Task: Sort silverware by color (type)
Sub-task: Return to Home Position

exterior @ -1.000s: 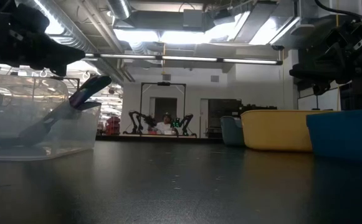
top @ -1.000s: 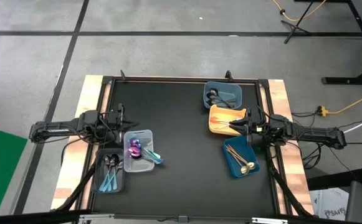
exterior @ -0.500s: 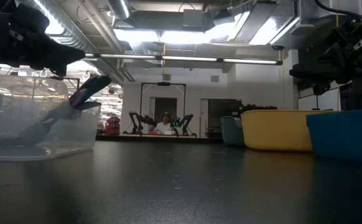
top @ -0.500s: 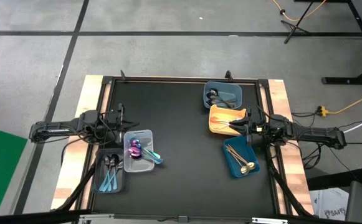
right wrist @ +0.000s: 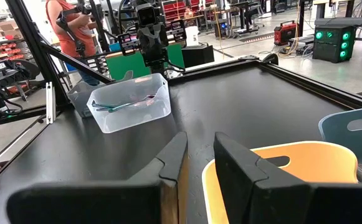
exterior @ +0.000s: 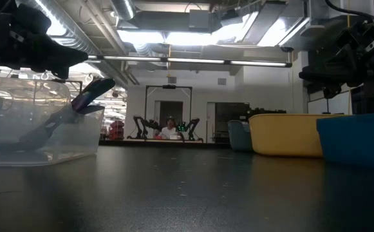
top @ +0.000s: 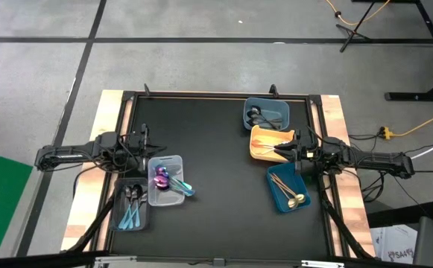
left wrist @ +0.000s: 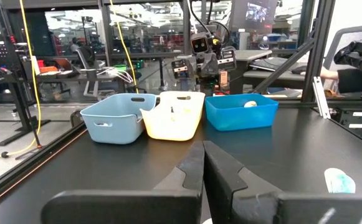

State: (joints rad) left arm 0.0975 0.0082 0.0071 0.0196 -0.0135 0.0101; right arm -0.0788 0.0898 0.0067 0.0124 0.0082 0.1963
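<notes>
High view: we see nothing moved in the last second. The spoons lie in the trays and both arms are parked. Low view: equally still. Left wrist view: left gripper has its fingers together, empty. Right wrist view: right gripper has its fingers slightly apart, empty. We judge the sorting done.

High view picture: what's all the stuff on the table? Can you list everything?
Table: one, black, wooden side edges.
Grey-blue bin: one, table's top right; a few dark spoons inside.
Yellow bin: one, just below it.
Blue bin: one, bottom right; a few gold spoons inside.
Clear bin: one, left; purple spoons inside, one teal spoon poking over its edge.
Black bin: one, bottom left; light blue spoons inside.
Left claw: one, dark, shut, next to clear bin.
Right claw: one, dark, slightly open, over yellow bin.
</notes>
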